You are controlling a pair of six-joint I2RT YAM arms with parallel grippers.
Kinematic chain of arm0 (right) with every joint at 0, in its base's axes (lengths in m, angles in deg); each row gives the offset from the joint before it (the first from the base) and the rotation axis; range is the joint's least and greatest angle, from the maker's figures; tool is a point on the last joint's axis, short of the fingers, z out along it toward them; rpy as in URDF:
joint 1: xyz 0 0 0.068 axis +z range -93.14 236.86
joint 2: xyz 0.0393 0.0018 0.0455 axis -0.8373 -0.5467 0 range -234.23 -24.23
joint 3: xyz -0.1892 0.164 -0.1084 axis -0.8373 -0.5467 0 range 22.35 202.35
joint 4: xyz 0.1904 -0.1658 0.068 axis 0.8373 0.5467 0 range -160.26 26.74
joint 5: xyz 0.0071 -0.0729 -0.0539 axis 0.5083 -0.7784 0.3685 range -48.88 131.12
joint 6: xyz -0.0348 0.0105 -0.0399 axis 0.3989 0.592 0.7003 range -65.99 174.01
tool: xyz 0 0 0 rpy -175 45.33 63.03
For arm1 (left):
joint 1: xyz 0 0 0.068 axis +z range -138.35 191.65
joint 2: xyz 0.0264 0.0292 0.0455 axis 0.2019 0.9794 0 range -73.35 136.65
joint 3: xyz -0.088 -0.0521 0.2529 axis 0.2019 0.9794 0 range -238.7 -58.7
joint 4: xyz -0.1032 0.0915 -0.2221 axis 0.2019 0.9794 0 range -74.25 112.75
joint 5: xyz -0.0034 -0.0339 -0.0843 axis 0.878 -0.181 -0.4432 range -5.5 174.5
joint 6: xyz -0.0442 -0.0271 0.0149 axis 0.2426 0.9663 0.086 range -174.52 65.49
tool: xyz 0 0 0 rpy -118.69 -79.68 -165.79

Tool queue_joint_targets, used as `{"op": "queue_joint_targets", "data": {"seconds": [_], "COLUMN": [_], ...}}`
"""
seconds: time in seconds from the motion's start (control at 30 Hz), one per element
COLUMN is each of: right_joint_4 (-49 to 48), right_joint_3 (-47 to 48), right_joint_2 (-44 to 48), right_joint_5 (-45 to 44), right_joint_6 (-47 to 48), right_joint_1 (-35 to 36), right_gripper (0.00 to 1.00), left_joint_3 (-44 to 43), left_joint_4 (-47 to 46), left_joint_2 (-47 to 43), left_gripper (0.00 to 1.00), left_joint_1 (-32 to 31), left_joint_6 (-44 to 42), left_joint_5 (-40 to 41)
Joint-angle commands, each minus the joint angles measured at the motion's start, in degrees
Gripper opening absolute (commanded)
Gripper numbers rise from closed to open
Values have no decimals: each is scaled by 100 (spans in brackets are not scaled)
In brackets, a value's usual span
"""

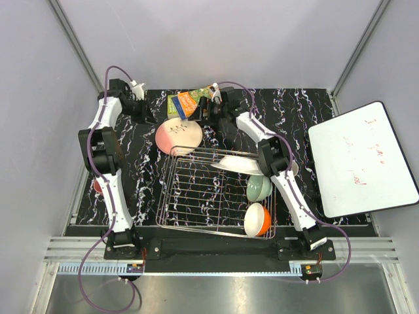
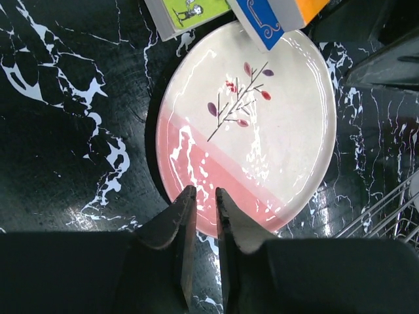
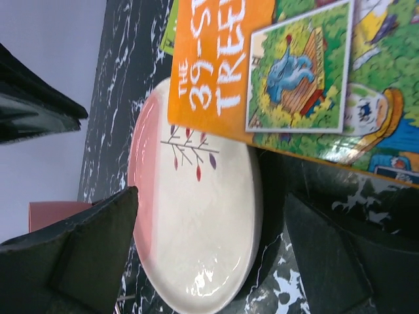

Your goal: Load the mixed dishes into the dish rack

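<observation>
The pink-and-cream plate [image 1: 178,136] lies flat on the black marbled table, just behind the dish rack [image 1: 196,196]. My left gripper [image 2: 205,191] is nearly shut and empty, with its tips over the plate's pink rim [image 2: 196,163]. My right gripper [image 3: 211,196] is open wide, and its fingers straddle the plate [image 3: 203,216] on the cream side. In the rack are the white plate [image 1: 239,163], the pale green bowl [image 1: 260,188] and the orange bowl [image 1: 257,219]. The orange-red mug [image 1: 98,186] is partly hidden by the right arm. The pink cup is partly hidden by the left arm.
Colourful books [image 1: 190,101] lie at the back, and one overhangs the plate's far edge [image 3: 222,65]. A whiteboard [image 1: 360,160] lies off the table's right side. Walls close in at the back and on both sides.
</observation>
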Motion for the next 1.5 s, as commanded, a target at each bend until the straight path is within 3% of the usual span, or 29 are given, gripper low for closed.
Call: {"op": "queue_joint_targets", "data": {"seconds": [0.0, 0.2, 0.4, 0.43, 0.67, 0.8, 0.9, 1.2, 1.33, 1.47], "right_joint_4": [-371, -1023, -891, -847, -1233, -1717, -1700, -1374, -1365, -1357], "right_joint_3": [367, 33, -239, -405, -2109, -3120, -3376, -3202, -3166, -3140], "right_joint_2": [-330, -225, 179, 354, 1716, 2516, 2736, 2588, 2597, 2623], "right_joint_5": [-189, -277, -75, 12, 75, 4, 4, -13, 4, 13], "right_joint_6": [-413, -669, -423, -353, -98, -19, 43, 52, 25, 26], "right_joint_1": [-12, 58, 94, 94, 138, 164, 164, 76, 6, -38], "right_gripper": [100, 100, 100, 100, 100, 100, 100, 100, 100, 100], "left_joint_3": [168, 344, 29, -16, -420, -605, -588, -324, -289, -455], "left_joint_4": [-159, -221, -230, -230, -256, -309, -326, -335, -318, -265], "left_joint_2": [-101, 39, 329, 373, 742, 883, 927, 962, 927, 1032], "left_gripper": [21, 24, 40, 46, 56, 56, 51, 33, 33, 40], "left_joint_1": [-1, 7, 7, 7, -80, -81, -81, -142, -151, -160], "left_joint_6": [-96, -149, -132, -97, -43, -8, -8, -193, -281, -255], "left_joint_5": [70, 210, 396, 387, 308, 281, 142, -141, -106, 53]}}
